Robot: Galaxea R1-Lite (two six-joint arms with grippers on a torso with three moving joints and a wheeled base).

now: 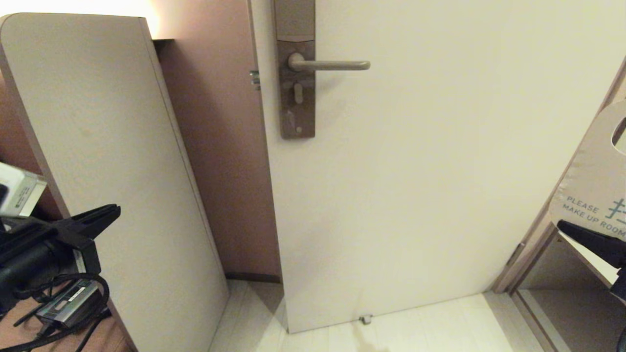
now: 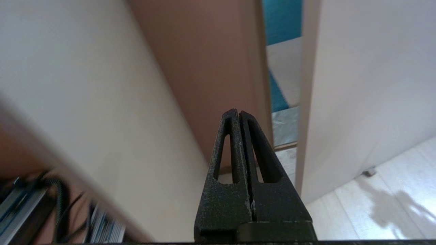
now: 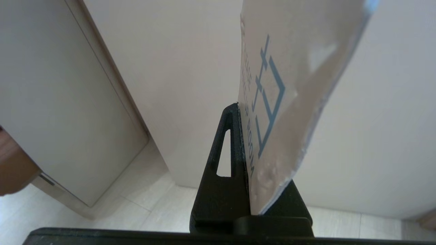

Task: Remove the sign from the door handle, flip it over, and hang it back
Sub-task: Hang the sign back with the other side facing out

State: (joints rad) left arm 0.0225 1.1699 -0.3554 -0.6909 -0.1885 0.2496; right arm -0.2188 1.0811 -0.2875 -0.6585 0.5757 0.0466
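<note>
The door handle [image 1: 332, 64], a slim grey-bronze lever on a tall plate [image 1: 296, 107], sticks out bare from the cream door at the top middle. The sign [image 1: 594, 186] is off it, far to the right and lower, with its white "MAKE UP ROOM" face towards me. My right gripper [image 1: 579, 233] is shut on its lower edge. In the right wrist view the sign [image 3: 289, 85] stands upright between the black fingers of the right gripper [image 3: 239, 109]. My left gripper [image 1: 105, 215] is at the lower left, shut and empty, as the left wrist view also shows for the left gripper [image 2: 238, 114].
A tall beige panel [image 1: 98, 146] leans at the left with a brown wall behind it. Cables and a small box [image 1: 68, 303] lie at the lower left. A door stop [image 1: 365, 319] sits at the door's foot, and a door frame [image 1: 535, 244] stands at the right.
</note>
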